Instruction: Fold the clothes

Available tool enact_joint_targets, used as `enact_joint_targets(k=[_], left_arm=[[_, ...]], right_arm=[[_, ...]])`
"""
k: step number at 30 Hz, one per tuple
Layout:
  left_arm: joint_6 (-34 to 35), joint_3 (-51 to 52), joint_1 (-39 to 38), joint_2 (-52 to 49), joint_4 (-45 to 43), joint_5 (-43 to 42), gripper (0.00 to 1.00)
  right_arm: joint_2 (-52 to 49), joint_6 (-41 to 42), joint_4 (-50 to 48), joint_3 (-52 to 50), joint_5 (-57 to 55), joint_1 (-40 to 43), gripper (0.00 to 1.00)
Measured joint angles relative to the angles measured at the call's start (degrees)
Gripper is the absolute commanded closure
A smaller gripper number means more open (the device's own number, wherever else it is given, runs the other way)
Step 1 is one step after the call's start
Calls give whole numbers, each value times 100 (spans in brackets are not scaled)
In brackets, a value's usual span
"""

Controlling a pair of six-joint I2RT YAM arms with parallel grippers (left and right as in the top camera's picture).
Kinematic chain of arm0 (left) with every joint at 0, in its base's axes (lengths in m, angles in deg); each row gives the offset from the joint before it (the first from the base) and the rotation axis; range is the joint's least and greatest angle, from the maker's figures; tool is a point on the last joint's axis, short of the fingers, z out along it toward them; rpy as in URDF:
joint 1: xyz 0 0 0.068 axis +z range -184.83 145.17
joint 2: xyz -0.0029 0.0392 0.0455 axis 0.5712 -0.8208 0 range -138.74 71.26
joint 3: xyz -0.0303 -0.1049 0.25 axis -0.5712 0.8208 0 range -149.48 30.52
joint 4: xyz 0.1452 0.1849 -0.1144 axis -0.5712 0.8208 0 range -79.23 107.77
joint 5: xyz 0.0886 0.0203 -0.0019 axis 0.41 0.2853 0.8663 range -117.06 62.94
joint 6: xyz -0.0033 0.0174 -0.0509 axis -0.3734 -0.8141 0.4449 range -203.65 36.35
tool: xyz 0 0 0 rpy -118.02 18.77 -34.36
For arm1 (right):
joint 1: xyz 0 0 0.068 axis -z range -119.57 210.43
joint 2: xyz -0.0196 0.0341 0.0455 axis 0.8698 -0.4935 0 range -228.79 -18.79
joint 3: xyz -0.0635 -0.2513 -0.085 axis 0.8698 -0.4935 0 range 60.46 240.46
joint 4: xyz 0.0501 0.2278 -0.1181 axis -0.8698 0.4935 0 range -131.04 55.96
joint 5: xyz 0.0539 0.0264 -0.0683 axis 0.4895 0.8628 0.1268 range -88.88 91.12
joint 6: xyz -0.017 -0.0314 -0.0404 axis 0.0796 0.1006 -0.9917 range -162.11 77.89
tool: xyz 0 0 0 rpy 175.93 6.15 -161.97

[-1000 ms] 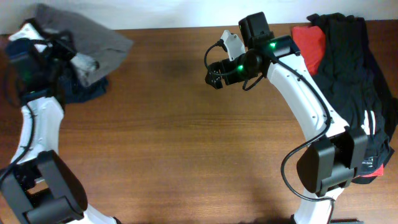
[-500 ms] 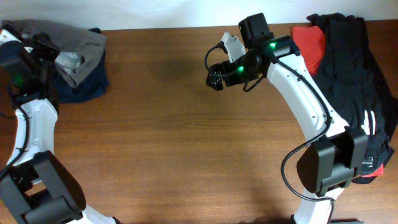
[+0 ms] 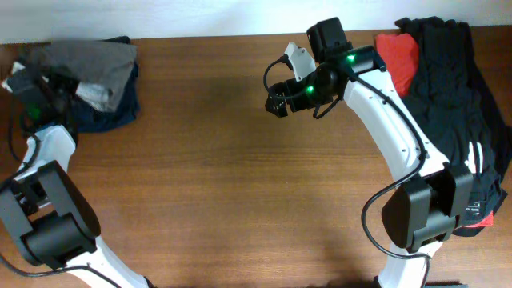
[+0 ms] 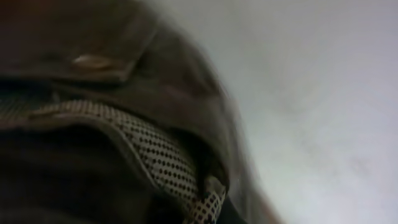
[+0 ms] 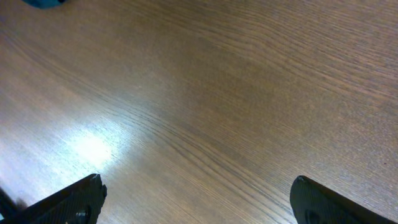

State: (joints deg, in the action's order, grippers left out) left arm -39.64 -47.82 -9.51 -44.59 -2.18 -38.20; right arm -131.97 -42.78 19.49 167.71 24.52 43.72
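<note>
Though agape, right tool (image 5: 200, 202) empty.

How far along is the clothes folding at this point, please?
Nothing looks neatly folded yet. The left gripper is at the bunched grey shirt on a navy garment. The black and red pile waits untouched; the right gripper hovers open over bare table.

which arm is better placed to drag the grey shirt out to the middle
Left. The left tool is at the grey shirt; the right tool hangs open over bare table, well away.
</note>
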Motion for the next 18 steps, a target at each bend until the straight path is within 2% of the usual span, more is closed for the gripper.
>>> enact_joint_targets(k=[3, 4, 7, 9, 13, 18], left_arm=[[0, -24, 168, -11, 994, -68, 99], [-4, -28, 232, -11, 1239, -109, 94], [-98, -44, 444, -11, 1937, -260, 52], [-247, -48, 577, -11, 2315, -365, 37], [-686, -48, 793, -11, 2852, -557, 25], [-1305, -48, 911, -11, 2946, -984, 23]], right_arm=[[0, 0, 4, 0, 2, 0, 1], [0, -2, 2, 0, 0, 0, 1], [0, -2, -37, 2, 0, 0, 1], [0, -4, -85, 2, 0, 0, 1], [0, 2, -160, 2, 0, 0, 1], [0, 0, -199, 0, 0, 0, 1]])
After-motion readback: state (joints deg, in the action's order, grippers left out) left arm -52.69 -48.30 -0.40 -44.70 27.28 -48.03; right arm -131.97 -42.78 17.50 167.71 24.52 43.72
